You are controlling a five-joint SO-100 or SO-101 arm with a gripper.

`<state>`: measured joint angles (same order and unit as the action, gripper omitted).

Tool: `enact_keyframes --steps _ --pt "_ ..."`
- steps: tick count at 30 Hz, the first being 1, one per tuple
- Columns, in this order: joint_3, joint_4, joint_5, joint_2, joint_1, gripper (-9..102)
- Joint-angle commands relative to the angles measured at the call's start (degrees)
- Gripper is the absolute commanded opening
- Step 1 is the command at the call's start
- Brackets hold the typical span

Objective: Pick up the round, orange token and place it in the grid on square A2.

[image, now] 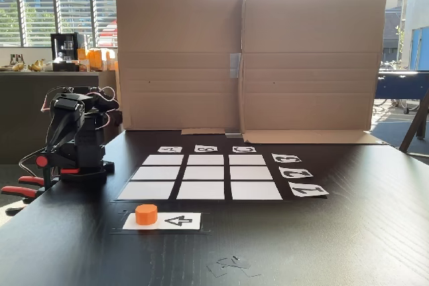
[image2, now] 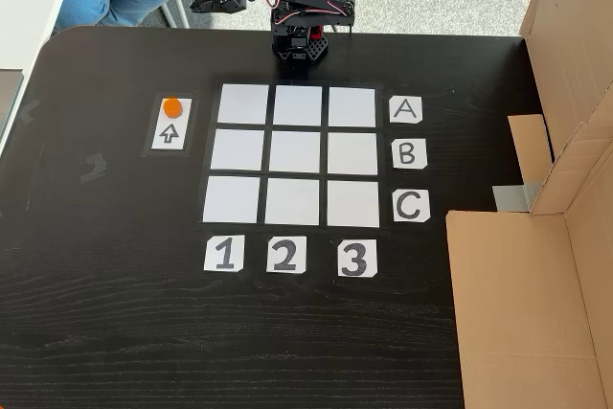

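Pincer (image2: 199,2) folded back off the counter (image2: 115,332) edge, holding nothing, seemingly closed. Token (image2: 171,107) sits on arrow card (image2: 170,131), well apart from pincer, beside grid (image2: 292,155); square A2 (image2: 298,105) bare.

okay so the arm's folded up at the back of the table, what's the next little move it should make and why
Probably swing the gripper out over the token and lower toward it. The arm sits folded at the table edge, holding nothing visible, and the token rests untouched on the arrow card beside the grid. Every cell, square A2 included, is bare. The jaws are nearly closed.
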<state>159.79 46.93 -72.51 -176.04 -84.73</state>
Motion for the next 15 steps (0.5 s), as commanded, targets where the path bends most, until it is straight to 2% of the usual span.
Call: enact_keyframes --steps 1,8,15 --pt "-10.55 4.13 -0.26 7.03 2.55 10" --pt "-26.63 12.3 -4.66 22.32 7.38 25" --pt "-43.51 18.81 -10.46 35.68 11.16 27"
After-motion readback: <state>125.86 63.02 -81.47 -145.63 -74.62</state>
